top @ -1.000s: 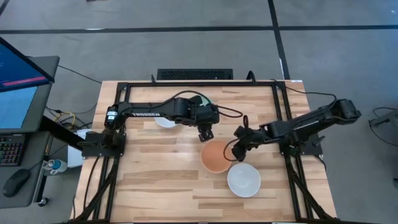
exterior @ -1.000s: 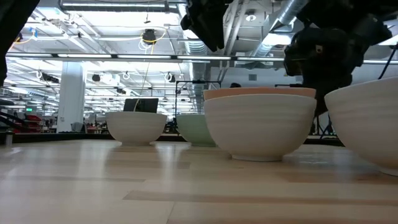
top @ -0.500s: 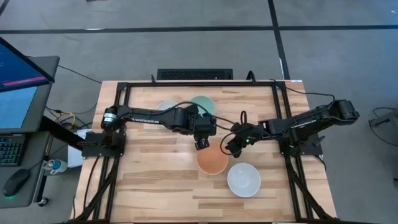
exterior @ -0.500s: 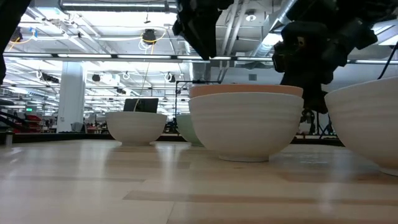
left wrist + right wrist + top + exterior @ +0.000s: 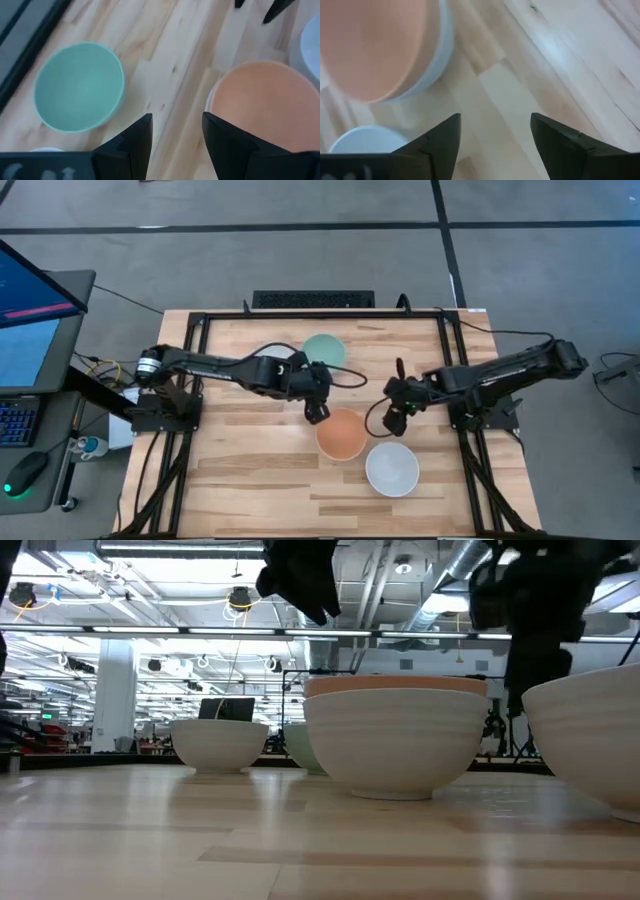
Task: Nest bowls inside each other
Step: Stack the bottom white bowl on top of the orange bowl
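Left tool [image 5: 316, 412]: centre frame, fingers apart, above the surface [image 5: 240, 470] beside the orange bowl [image 5: 342, 434].
Right tool [image 5: 393, 421]: right of centre, fingers apart, holding nothing.

Five bowls are counted: three white bowls [image 5: 218, 743] [image 5: 395, 755] [image 5: 391, 469], one mint bowl [image 5: 324, 350], one orange bowl [image 5: 341, 434]. Two arms [image 5: 220, 365] [image 5: 500, 370] and one table [image 5: 250, 470] are shown.
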{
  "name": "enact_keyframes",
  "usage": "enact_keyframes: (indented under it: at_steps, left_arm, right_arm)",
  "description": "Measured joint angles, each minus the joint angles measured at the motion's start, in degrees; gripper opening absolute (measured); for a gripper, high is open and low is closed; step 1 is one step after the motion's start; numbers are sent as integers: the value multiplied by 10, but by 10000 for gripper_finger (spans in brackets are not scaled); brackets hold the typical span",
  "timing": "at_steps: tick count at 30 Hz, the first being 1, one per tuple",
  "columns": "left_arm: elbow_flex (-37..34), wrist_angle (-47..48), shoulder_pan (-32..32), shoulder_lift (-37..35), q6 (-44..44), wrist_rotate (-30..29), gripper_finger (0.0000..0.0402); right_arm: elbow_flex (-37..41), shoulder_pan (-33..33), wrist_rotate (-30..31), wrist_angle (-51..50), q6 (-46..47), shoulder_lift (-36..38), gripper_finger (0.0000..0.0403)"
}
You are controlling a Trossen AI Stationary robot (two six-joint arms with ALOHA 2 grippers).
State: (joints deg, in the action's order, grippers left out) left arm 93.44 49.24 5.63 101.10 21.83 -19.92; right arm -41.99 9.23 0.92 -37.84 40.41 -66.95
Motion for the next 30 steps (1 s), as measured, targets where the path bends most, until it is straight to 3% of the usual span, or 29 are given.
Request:
enact_keyframes:
  at_steps: [6,10,20,30]
  left_arm:
    - [-1,-2,3,2,4,-2,164]
    - [-1,11,8,2,5,-14,164]
    - [-1,16,8,2,3,-15,164]
    - [-1,48,8,2,-1,-17,164]
  right_arm:
    - [-16,62,20,-120,34,11,266]
    - [-16,119,35,-140,80,11,266]
    - [-17,190,36,-104,187,8,266]
    - [-17,231,34,-52,241,-58,266]
